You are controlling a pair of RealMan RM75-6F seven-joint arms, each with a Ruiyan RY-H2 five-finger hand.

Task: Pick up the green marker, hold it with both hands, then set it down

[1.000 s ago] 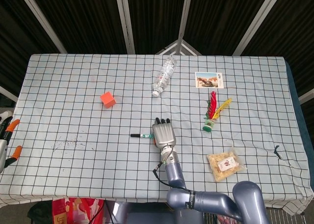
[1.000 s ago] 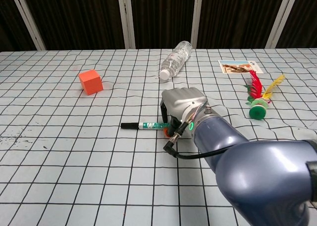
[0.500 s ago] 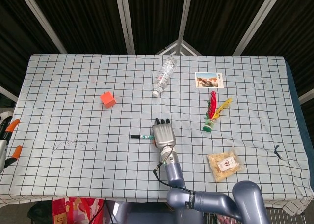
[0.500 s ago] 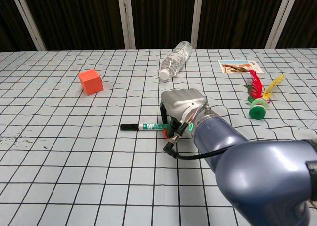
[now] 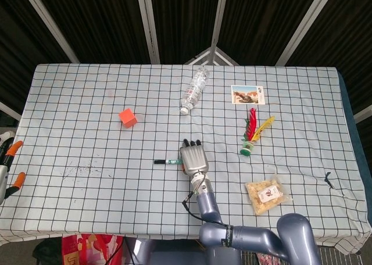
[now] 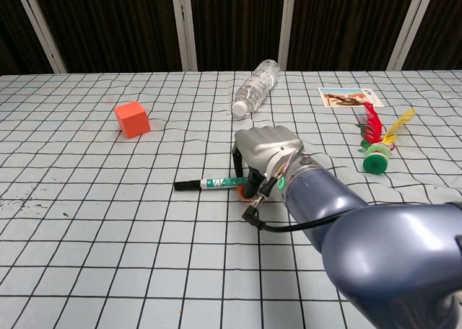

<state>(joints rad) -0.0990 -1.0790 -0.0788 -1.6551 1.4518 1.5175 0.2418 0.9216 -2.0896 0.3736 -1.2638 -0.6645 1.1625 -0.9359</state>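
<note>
Right now your right hand [image 6: 266, 153] sits at frame centre, fingers curled over one end of the green marker [image 6: 207, 184], a slim pen with black cap and green-white label lying flat on the checkered tablecloth [image 6: 108, 228].

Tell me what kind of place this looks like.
Probably a robot test or data-collection setup, not a home: a table under a checked cloth, dark panelled backdrop, and unrelated props laid out, such as an orange cube, water bottle, shuttlecock and green marker.

one marker [image 6: 206, 184], one bottle [image 6: 257, 86], one cube [image 6: 132, 119], one shuttlecock [image 6: 377, 143], one postcard [image 6: 349, 97], one snack bag [image 5: 267, 193]
</note>
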